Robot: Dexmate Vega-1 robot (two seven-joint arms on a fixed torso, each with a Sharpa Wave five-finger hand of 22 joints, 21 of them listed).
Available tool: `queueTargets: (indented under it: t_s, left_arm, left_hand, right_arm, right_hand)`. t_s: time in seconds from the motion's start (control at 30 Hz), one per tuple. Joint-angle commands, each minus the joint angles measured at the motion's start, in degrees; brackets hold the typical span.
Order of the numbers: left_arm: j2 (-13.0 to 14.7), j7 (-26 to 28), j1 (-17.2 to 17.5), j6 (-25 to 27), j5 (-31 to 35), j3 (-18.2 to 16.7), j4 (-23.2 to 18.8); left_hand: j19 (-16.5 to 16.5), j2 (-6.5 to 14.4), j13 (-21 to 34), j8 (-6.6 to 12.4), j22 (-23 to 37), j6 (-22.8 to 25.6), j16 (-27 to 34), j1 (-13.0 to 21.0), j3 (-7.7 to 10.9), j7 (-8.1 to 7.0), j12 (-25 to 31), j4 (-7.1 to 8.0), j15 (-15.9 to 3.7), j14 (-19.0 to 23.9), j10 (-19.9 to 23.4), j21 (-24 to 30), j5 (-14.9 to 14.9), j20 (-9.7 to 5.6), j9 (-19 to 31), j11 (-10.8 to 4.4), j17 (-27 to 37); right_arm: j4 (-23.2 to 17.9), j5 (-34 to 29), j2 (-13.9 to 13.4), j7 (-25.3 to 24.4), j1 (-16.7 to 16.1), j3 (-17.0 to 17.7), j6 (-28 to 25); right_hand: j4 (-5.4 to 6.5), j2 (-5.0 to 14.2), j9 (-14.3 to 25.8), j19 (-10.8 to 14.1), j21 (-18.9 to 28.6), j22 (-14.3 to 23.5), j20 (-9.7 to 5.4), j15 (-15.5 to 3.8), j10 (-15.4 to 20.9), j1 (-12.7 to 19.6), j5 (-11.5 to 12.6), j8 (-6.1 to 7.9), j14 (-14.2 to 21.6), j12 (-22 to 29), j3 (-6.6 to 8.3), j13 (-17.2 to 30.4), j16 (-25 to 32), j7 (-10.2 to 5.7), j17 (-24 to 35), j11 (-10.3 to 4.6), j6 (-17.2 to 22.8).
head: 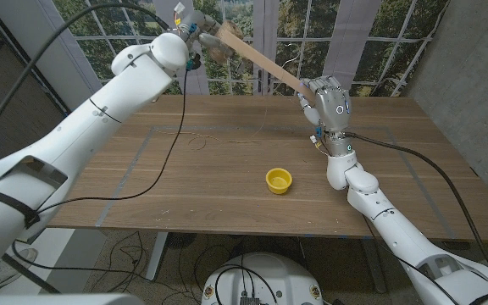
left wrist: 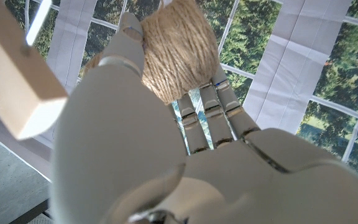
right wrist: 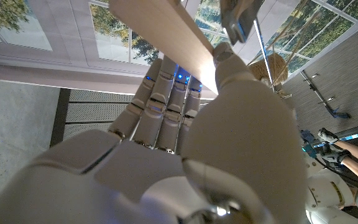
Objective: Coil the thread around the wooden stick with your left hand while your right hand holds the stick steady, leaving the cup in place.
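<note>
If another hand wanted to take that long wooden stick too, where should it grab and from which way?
Probably the bare middle of the wooden stick, coming from below. The stick slants in the air above the table; the right hand grips its lower end, and the left hand holds a ball of thread beside the upper end, so only the middle stretch is free.

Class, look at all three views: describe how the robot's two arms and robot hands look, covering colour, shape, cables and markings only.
Both arms are glossy white with rounded shells and bulging joints. The left arm has thin dark seam lines, a black band near the shoulder and a black cable hanging beside it. The right arm trails a dark cable from the wrist. The left robot hand is pale grey-white; the right robot hand is silver-grey with small blue lights.
</note>
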Motion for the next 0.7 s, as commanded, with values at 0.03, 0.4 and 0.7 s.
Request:
queueTargets:
  t_s: [0.03, 0.4, 0.7]
  left_arm:
    - [-3.2, -1.4, -6.9, 2.7, 2.1, 2.5, 3.5]
    - [-7.9, -3.1, -13.2, 0.1, 3.3, 5.9, 10.3]
    - [-11.4, -3.7, -17.1, -3.3, 5.8, 8.4, 14.8]
  left_hand:
    - [-0.2, 13.0, 11.2, 0.46, 0.0, 16.1, -0.1, 12.7, 0.38, 0.06, -0.3, 0.24, -17.73, 14.2, 5.3, 0.8, 0.4, -0.05, 0.5, -4.76, 18.2]
    - [-0.5, 13.0, 11.4, 0.33, -0.3, 16.0, -0.3, 12.7, 0.38, 0.13, -0.6, 0.28, -17.72, 14.3, 5.6, 1.5, 0.4, -0.1, 0.5, -4.73, 18.4]
    - [-0.7, 13.0, 11.6, 0.29, -0.5, 16.1, -0.5, 12.6, 0.38, 0.11, -0.9, 0.28, -17.72, 14.3, 5.4, 2.0, 0.3, -0.08, 0.5, -4.76, 18.6]
  right_arm:
    - [1.9, -2.7, 2.0, 0.0, -0.2, 2.8, 3.3]
    - [3.4, -4.3, 2.7, 0.0, 0.5, 3.5, 5.4]
    - [4.8, -4.3, 1.6, 0.0, 1.5, 1.7, 5.0]
  right_hand:
    - [0.18, 5.21, 1.5, -0.2, 0.4, 0.1, -2.38, -8.74, 6.5, 4.7, 0.4, 0.12, 5.4, 0.1, 0.34, 1.4, -0.1, -8.14, 0.2, -5.71, 8.4]
    - [0.13, 5.14, 1.5, -0.3, 0.8, 0.1, -2.5, -8.75, 6.5, 4.7, 0.5, 0.08, 5.4, 0.0, 0.34, 1.6, -0.4, -8.22, 0.4, -5.86, 8.4]
    - [0.1, 5.13, 1.5, -0.4, 1.1, 0.1, -2.55, -8.77, 6.7, 4.8, 0.6, 0.07, 5.5, -0.1, 0.37, 1.6, -0.6, -8.46, 0.5, -5.92, 8.4]
